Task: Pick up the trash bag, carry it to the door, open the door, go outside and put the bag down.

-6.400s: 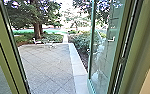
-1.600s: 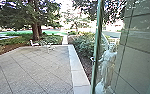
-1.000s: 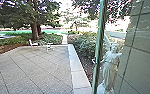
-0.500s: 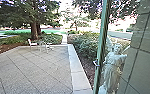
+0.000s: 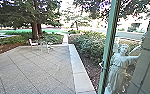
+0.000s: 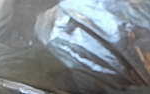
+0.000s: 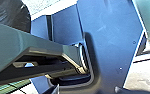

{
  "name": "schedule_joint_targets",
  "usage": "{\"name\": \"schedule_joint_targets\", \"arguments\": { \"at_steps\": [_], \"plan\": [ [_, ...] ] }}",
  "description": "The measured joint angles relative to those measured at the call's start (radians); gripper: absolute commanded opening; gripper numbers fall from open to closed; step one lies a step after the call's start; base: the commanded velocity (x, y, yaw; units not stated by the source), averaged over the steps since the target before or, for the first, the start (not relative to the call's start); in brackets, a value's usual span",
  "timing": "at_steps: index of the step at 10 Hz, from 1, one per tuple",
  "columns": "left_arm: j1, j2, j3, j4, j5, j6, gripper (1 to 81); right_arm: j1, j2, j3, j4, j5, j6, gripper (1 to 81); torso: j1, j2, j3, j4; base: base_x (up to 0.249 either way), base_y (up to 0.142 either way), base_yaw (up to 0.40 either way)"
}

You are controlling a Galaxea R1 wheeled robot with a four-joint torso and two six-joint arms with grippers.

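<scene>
Trash bag (image 6: 86, 45): dark, glossy, creased plastic, close to left wrist camera. Left gripper, right gripper: state cannot be determined. Glass door (image 5: 108, 53): green frame, open, at right; pale winged statue (image 5: 119, 65) appears in glass. Paved yard (image 5: 36, 71): gray surface, diagonal joints, bare near field. Pale border (image 5: 78, 66) edges right side; mulch bed (image 5: 89, 66) and shrubs (image 5: 87, 46) adjoin. Chair (image 5: 34, 44) near far edge. Beyond: tree trunk (image 5: 35, 31), green lawn (image 5: 16, 32).

Body plate (image 7: 111, 30): dark blue, angular | bar (image 7: 47, 47): grey-green, tapering | joint ring (image 7: 83, 58): pale, shiny
</scene>
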Motion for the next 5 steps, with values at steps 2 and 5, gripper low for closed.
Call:
{"name": "schedule_joint_targets", "arguments": {
  "at_steps": [2, 5],
  "plan": [
    [0.004, 0.0, 0.001, 0.0, 0.003, 0.0, 1.0, -0.004, 0.0, 0.0, 0.0, -0.003, 0.0, 81.1, 0.0, 0.0, 0.0, 0.0, 0.115, 0.0, 0.0],
    [0.007, 0.001, 0.001, 0.0, 0.002, 0.0, 1.0, -0.007, -0.003, 0.0, -0.001, -0.004, 0.0, 81.1, -0.001, 0.0, 0.0, 0.0, 0.113, 0.0, 0.0]
  ]
}}
